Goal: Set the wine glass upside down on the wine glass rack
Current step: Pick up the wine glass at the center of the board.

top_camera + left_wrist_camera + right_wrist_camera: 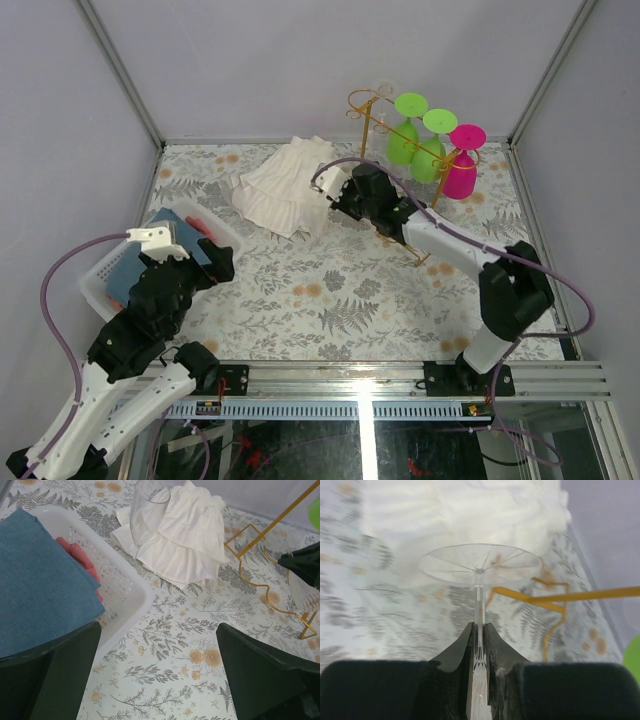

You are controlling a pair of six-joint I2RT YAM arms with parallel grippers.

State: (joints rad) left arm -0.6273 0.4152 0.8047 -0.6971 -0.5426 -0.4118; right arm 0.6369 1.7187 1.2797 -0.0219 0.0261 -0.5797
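I see the right gripper (478,630) clenched on the clear wine glass (480,564) stem; left gripper (159,627) released, near the basket (125,587).

One wine glass rack (365,105) stands by the tabletop's (330,290) far edge, toward the right corner. Five glasses can be made out: two green, the first green glass (404,142) and the second green glass (430,158); one pink glass (461,172); two clear, the wine glass (480,564) and another clear glass (147,510). One white basket (125,587) at the left edge holds one blue cloth (40,580) and one red item (80,555). There is one white cloth (285,185). There are two end effectors: the left end effector (160,680) and the right end effector (480,630).
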